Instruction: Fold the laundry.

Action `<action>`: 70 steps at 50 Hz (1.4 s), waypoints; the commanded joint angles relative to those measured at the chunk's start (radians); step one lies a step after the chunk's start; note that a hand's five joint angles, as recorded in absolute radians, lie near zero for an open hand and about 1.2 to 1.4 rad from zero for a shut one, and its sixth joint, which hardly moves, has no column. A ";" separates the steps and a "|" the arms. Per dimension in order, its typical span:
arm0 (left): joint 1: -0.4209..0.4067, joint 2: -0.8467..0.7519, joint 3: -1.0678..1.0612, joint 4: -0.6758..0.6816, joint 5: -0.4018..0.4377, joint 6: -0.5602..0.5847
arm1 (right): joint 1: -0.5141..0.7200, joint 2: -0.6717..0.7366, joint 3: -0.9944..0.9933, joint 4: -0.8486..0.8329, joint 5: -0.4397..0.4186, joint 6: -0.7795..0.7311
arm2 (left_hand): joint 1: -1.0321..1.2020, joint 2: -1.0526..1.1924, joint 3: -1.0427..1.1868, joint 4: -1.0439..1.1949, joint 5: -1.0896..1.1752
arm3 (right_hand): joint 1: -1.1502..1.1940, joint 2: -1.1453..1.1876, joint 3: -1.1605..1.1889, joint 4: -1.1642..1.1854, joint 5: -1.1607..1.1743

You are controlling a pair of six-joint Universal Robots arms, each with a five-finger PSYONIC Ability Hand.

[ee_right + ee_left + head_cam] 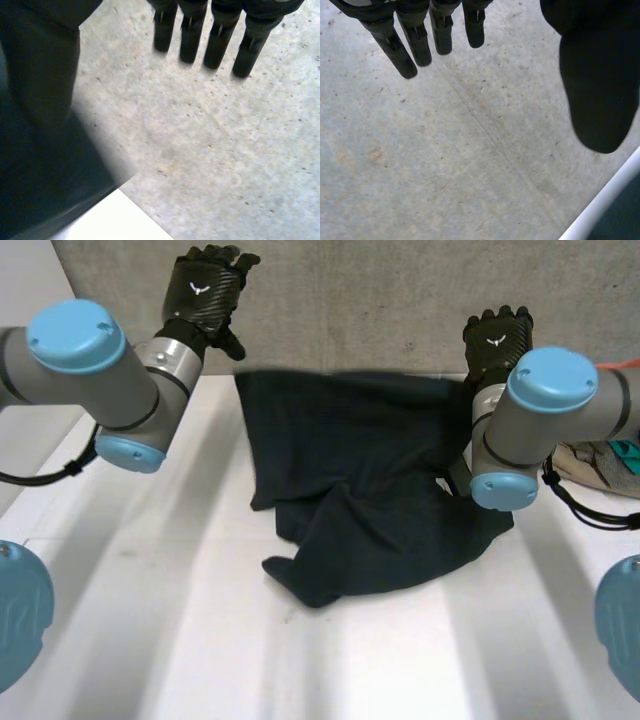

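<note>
A: Dark garment [370, 480], where is it?
B: Crumpled on the white tabletop [180, 570], reaching from the far edge to the middle.
A: And the left hand [205, 295]?
B: Raised past the far edge, near the garment's far left corner. Its fingers [415, 42] are straight, slightly spread, holding nothing.
A: The right hand [497, 345]?
B: By the far right corner, with fingers [220, 35] straight and empty over the concrete floor [225, 150].

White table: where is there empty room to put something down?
The white table is free along its near edge, in front of the crumpled dark cloth, and in the strip between that cloth and the left arm. The cloth crowds the middle and far side; the right arm and a beige-and-teal fabric pile crowd the right.
</note>
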 commanded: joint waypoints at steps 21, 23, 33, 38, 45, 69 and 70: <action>-0.133 0.616 -0.922 -0.462 0.026 -0.088 | -0.225 -0.557 0.557 0.714 -0.661 -0.316 | 0.646 0.586 0.584 0.587 0.579 | 0.422 0.427 0.405 0.397 0.422; -0.156 0.622 -0.990 -0.473 0.041 -0.087 | -0.257 -0.580 0.632 0.774 -0.695 -0.414 | 0.700 0.640 0.638 0.640 0.632 | 0.519 0.524 0.502 0.494 0.519; -0.206 0.503 -1.046 -0.341 0.030 -0.094 | -0.336 -0.536 0.857 0.590 -0.732 -0.535 | 0.612 0.552 0.550 0.553 0.544 | 0.484 0.489 0.467 0.459 0.484; -0.219 0.426 -0.998 -0.295 0.012 -0.108 | -0.334 -0.478 0.894 0.417 -0.750 -0.523 | 0.456 0.396 0.394 0.397 0.389 | 0.326 0.331 0.309 0.301 0.326; -0.242 0.305 -0.882 -0.243 -0.071 -0.098 | -0.323 -0.378 0.888 0.170 -0.771 -0.451 | 0.427 0.367 0.365 0.367 0.359 | 0.237 0.243 0.220 0.212 0.237; -0.244 -0.005 -0.472 -0.179 -0.208 0.149 | -0.285 -0.150 0.694 -0.088 -0.750 -0.331 | 0.752 0.692 0.690 0.693 0.685 | 0.824 0.829 0.807 0.799 0.823; -0.244 -0.011 -0.467 -0.171 -0.205 0.159 | -0.284 -0.146 0.689 -0.088 -0.747 -0.331 | 0.796 0.736 0.734 0.737 0.729 | 0.926 0.932 0.909 0.901 0.926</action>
